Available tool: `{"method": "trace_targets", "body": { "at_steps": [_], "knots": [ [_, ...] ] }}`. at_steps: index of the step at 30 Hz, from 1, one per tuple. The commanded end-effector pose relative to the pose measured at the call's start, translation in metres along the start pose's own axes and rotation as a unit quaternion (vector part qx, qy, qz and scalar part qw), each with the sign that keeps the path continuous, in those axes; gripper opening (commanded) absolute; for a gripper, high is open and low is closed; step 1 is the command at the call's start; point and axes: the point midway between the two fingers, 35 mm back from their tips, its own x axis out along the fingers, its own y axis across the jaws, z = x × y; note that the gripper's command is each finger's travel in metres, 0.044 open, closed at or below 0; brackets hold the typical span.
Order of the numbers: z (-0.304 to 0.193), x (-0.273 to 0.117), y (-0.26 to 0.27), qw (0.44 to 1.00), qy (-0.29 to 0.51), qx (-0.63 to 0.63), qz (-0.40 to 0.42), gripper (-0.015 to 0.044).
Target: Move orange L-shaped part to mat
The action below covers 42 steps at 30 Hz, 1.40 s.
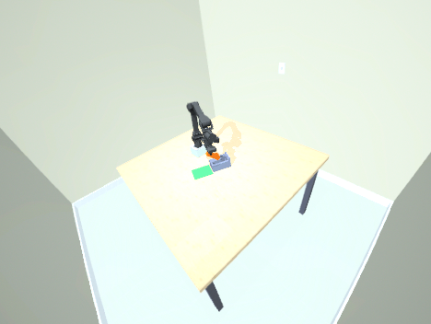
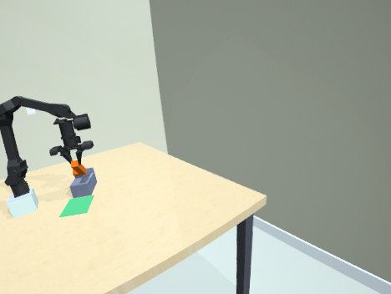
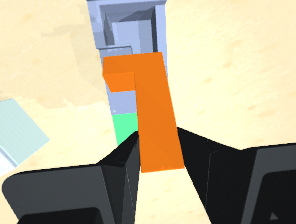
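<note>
The orange L-shaped part (image 1: 213, 156) (image 2: 78, 169) (image 3: 152, 110) is off the tray's pocket, in the air above and beside the tray. My gripper (image 1: 211, 153) (image 2: 75, 162) (image 3: 156, 134) is shut on its straight end, one finger on each side. The L-shaped end points away from the fingers and looks tilted in the exterior view. The grey tray (image 1: 221, 166) (image 2: 82, 190) (image 3: 161, 10) stands on the table, its pocket partly hidden by the part in the wrist view. The green mat (image 1: 202, 172) (image 2: 77, 206) (image 3: 125, 128) lies flat beside the tray.
The wooden table (image 1: 184, 207) (image 2: 146, 209) (image 3: 240, 75) bears everything. The pale block (image 1: 198, 151) (image 2: 22, 205) (image 3: 20, 132) under the arm's base stands near the tray and mat.
</note>
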Motion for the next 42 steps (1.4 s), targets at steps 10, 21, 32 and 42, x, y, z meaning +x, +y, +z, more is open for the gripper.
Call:
{"method": "trace_targets", "body": {
  "at_steps": [10,21,32,42],
  "knots": [
    [-0.06,0.002,0.006,1.0,0.003,-0.001,0.003,0.0],
    [-0.107,0.002,0.014,1.0,0.005,-0.001,0.004,0.0],
    [-0.108,0.01,0.014,1.0,0.005,-0.001,0.004,0.0],
    [-0.108,0.025,0.014,1.0,0.005,-0.001,0.004,0.0]
  ]
}}
